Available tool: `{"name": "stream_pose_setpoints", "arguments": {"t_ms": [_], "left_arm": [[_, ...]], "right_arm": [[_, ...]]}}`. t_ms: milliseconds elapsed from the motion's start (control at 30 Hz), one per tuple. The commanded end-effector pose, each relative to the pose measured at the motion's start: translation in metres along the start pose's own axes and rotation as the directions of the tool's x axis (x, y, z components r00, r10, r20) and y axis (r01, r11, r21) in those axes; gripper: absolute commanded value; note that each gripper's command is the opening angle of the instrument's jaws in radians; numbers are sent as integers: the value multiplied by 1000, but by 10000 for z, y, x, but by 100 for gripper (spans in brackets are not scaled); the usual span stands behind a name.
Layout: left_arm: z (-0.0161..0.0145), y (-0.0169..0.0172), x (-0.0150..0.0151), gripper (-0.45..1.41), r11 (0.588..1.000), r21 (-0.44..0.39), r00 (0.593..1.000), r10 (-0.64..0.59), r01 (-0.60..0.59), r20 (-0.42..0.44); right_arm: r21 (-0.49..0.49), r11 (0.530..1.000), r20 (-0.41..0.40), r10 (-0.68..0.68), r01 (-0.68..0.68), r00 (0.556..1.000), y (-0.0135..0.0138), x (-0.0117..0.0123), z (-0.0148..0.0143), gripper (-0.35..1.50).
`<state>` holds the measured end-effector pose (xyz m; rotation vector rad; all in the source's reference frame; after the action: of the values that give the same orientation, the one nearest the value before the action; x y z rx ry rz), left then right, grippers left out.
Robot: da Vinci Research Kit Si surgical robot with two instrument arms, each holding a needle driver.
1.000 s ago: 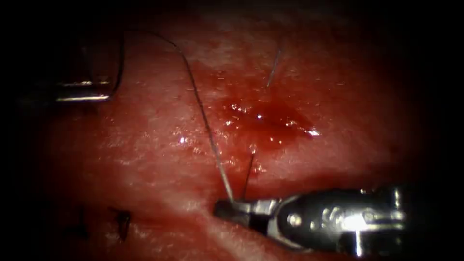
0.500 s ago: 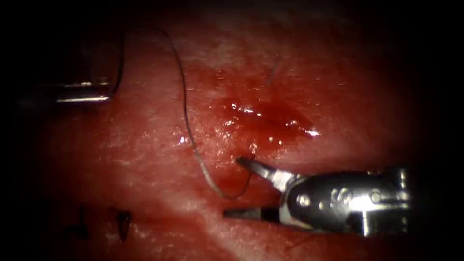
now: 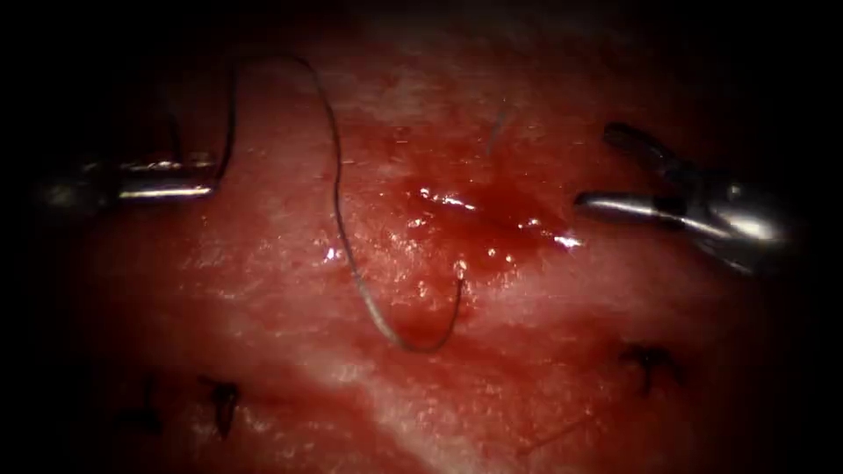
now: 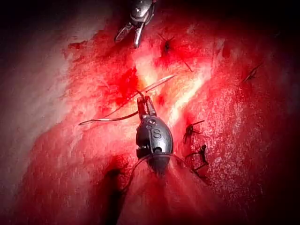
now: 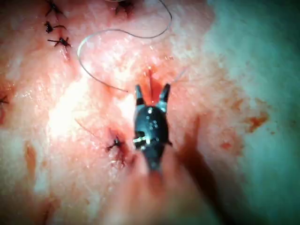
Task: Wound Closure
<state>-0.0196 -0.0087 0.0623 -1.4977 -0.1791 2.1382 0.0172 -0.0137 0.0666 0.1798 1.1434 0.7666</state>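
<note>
Two tools over the tissue (image 3: 263,290). At the left, the left claw (image 3: 198,178) is closed on one thread (image 3: 338,219), which arcs up, runs down and hooks into the cut (image 3: 479,219) at centre. At the right, the right claw (image 3: 606,171) gapes wide, empty. Three knotted stitches (image 3: 224,399) show in the endoscope view.

1. The endoscope looks down on the tissue (image 3: 290,351) from above and in front, close in; my left tool (image 3: 167,178) enters at the picture's left, my right tool (image 3: 615,171) at its right.
2. My left wrist camera looks along my shaft at my left tool (image 4: 144,101), near, with my right tool (image 4: 131,33) beyond.
3. My right wrist camera looks along its shaft at my right tool (image 5: 152,93), very near.
4. All three share the thread (image 3: 338,228) on the tissue.
</note>
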Motion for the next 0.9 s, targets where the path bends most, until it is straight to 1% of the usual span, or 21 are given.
{"name": "stream_pose_setpoints", "arguments": {"t_ms": [33, 167, 400, 567, 767, 833, 867, 900], "left_arm": [[5, 6, -7, -45, 1000, -4, 1000, -2, 2, 0], [5, 6, -7, -45, 1000, -4, 1000, -1, 1, 0], [5, 7, -8, -45, 1000, -6, 1000, -1, 1, -1], [4, 7, -8, -45, 1000, -6, 1000, 0, 0, -1], [4, 7, -8, -45, 1000, -6, 1000, 0, 0, -1], [4, 7, -8, -45, 1000, -6, 1000, 0, 0, -1], [4, 7, -8, -45, 1000, -6, 1000, 0, 0, -1], [4, 8, -8, -45, 1000, -6, 1000, 0, 0, -1]], "right_arm": [[9, 999, -16, 44, -44, 999, 6, -9, 24, 103], [26, 992, -47, 122, -120, 991, 22, -21, 56, 99], [43, 981, -58, 194, -191, 979, 32, -52, 97, 98], [36, 977, -49, 210, -208, 976, 40, -70, 110, 98], [32, 979, -41, 203, -202, 978, 46, -76, 111, 96], [29, 978, -42, 208, -207, 977, 44, -77, 112, 86], [39, 977, -38, 213, -211, 976, 43, -78, 112, 71], [61, 975, -30, 217, -215, 976, 40, -79, 112, 41]]}}
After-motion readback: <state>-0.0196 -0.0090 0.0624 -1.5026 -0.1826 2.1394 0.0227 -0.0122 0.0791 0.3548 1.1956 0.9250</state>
